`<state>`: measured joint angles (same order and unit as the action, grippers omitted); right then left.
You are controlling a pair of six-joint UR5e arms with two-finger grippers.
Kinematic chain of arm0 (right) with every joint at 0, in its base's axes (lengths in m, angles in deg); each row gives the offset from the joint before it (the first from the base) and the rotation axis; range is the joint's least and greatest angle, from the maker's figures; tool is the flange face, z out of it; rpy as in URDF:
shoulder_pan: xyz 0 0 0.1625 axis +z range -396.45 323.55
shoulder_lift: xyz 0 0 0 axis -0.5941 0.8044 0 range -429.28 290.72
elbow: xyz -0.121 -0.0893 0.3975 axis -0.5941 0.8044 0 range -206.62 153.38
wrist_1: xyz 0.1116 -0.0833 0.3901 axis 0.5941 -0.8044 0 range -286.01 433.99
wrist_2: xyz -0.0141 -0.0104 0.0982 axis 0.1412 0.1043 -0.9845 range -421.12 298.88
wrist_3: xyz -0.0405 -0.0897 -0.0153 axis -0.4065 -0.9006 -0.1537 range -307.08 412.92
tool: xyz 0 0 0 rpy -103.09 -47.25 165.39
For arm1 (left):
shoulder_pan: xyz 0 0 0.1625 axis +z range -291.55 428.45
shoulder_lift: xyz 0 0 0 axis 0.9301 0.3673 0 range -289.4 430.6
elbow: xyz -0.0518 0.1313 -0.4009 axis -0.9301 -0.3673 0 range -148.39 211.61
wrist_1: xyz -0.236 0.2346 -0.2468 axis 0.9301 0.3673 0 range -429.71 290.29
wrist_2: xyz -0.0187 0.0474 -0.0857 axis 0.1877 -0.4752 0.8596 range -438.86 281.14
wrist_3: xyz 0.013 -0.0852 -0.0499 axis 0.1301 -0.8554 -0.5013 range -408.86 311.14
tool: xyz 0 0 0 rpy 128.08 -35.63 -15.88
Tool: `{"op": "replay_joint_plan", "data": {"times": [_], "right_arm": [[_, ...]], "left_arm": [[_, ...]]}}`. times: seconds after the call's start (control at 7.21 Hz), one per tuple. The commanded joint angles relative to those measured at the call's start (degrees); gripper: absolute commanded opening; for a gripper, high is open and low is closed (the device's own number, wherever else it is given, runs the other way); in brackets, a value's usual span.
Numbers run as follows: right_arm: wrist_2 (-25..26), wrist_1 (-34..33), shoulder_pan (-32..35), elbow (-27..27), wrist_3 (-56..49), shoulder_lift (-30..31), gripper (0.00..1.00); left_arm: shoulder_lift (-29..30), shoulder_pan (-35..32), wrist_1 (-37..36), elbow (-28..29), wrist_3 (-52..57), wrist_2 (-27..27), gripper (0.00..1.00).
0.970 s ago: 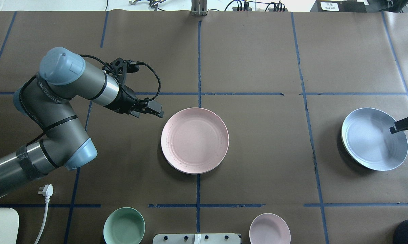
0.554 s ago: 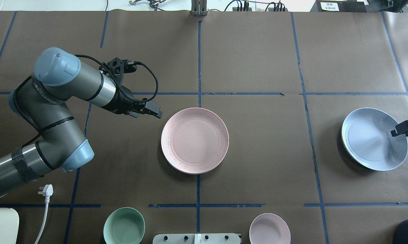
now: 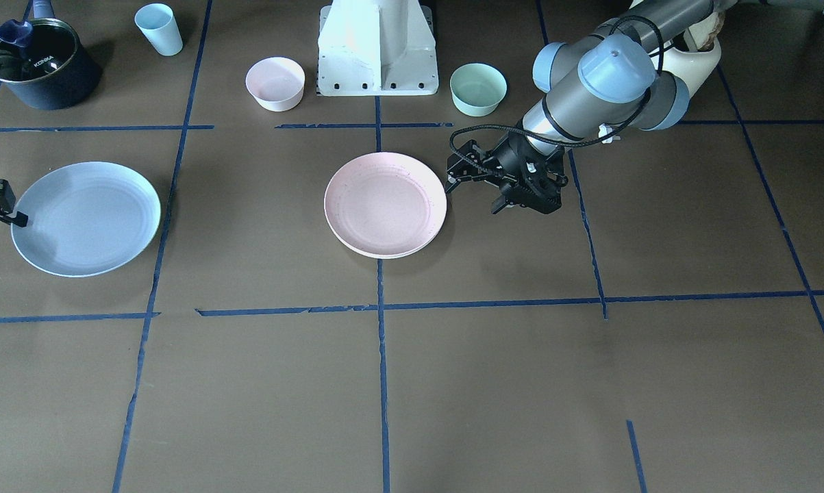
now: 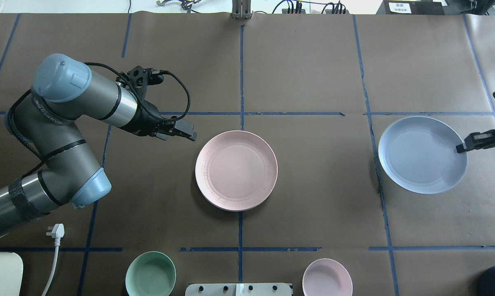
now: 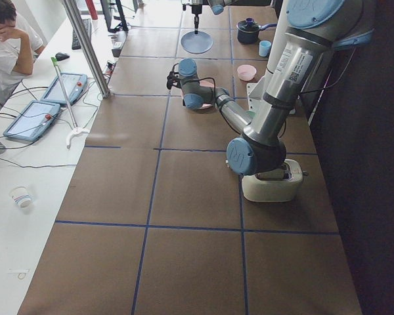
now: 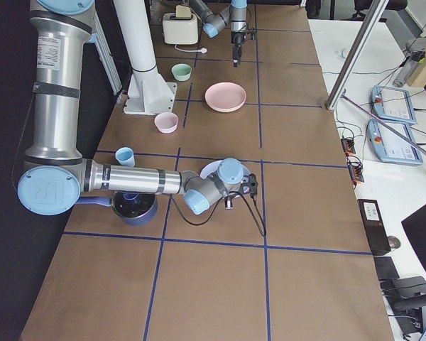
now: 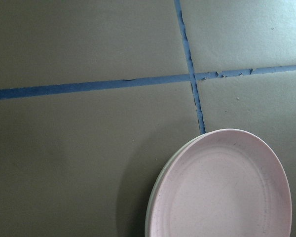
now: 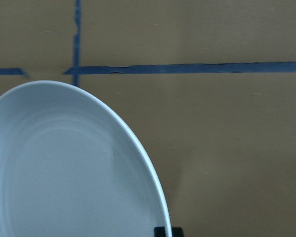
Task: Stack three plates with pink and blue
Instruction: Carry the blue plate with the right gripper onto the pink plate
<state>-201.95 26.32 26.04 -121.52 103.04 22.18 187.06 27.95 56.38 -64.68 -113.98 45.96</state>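
At the table's right-hand end, the blue plate (image 3: 86, 219) rides in the air.
Front-facing: the right gripper (image 3: 13, 218) pinches its rim. Overhead: the plate has lifted and shifted inward within the last second, towards the pink plate (image 4: 236, 170) at mid-table, so the final stacking move looks begun. The left gripper (image 4: 186, 134) hovers beside pink, its jaws wide open. Left wrist: a cream plate (image 7: 149, 219) lies beneath pink.

Cream plate (image 7: 148, 219) is almost wholly hidden under the pink plate (image 4: 236, 170); only a thin pale rim is seen in the left wrist view. Right gripper (image 4: 461, 147) is cut off by the frame edge in the overhead and front-facing views, and in the right wrist view only a dark scrap of its fingers (image 8: 163, 231) is shown, the blue plate (image 8: 64, 173) being cropped left and below. In the exterior right view that plate is largely masked by the right arm (image 6: 128, 181).
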Motion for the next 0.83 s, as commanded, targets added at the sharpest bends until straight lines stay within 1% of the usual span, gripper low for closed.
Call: {"op": "replay_joint_plan", "data": {"times": [0.0,0.14,0.28,0.42,0.69], "right_arm": [[6.6,0.1,-12.8,-5.1,25.2,-14.1,0.00],[15.1,-0.5,-20.5,-6.1,29.9,-18.4,0.00],[18.4,-3.5,-25.5,-6.1,33.2,-21.8,0.00],[22.1,-4.6,-28.2,-6.0,33.3,-22.3,0.00],[24.0,-4.8,-32.0,-5.2,33.5,-22.5,0.00]], "left_arm": [[0.0,0.1,0.0,-0.6,-0.1,0.1,1.00],[0.0,0.0,0.0,-0.7,-0.1,0.1,1.00],[0.0,-0.5,0.0,-0.7,-0.1,0.2,1.00],[0.0,-2.2,0.0,-1.0,-0.2,0.6,1.00],[0.1,-4.0,0.0,-2.4,-0.3,0.7,1.00]]}}
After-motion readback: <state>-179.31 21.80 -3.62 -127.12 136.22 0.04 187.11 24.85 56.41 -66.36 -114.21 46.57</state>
